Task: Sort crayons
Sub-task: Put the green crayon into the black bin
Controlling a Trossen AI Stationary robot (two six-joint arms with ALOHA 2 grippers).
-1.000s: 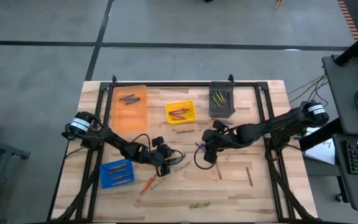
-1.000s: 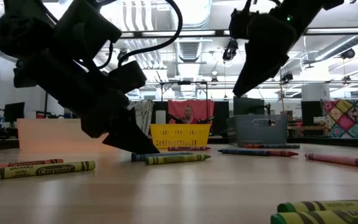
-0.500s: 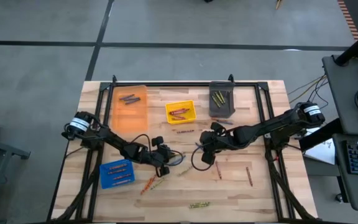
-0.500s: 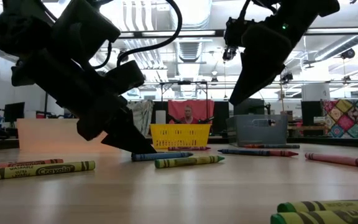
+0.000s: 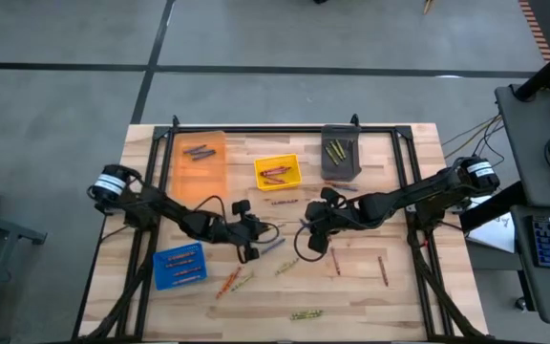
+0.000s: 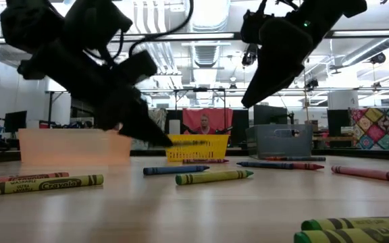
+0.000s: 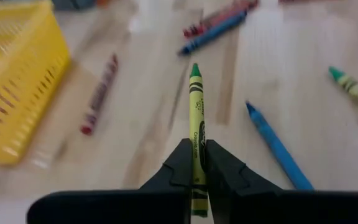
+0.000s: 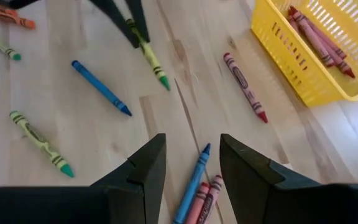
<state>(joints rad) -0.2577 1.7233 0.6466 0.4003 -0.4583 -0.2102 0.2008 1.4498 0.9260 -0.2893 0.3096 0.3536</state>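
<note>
Crayons lie scattered on the wooden table (image 5: 390,306). My left gripper (image 5: 253,250) is shut on a green crayon (image 7: 195,118) and hangs above the table's middle, as the low view shows (image 6: 157,138). On the wood under it lie a blue crayon (image 7: 277,148) and another green one (image 6: 215,177). To its right, my right gripper (image 5: 315,239) hovers open above a blue crayon (image 8: 194,180) and red crayons (image 8: 207,199), with nothing between its fingers (image 8: 142,168). My left gripper pinches the green crayon's back part (image 7: 196,163) between its two fingers. The crayon lies along the fingers and sticks out ahead of them, its pointed tip (image 7: 195,68) leading. The fingers slant down toward the table's right. The crayon is lifted clear of the table.
At the far side stand an orange bin (image 5: 200,164), a yellow bin (image 5: 277,172) with red crayons and a grey bin (image 5: 341,153). A blue bin (image 5: 179,266) stands near left. Loose crayons lie at the near side (image 5: 306,314) and the right (image 5: 384,270).
My left gripper has shut on the green crayon and risen from the tabletop with it. The other green crayon on the table beside it has slid a little toward the right. My right gripper has drifted slightly toward the left, still open.
</note>
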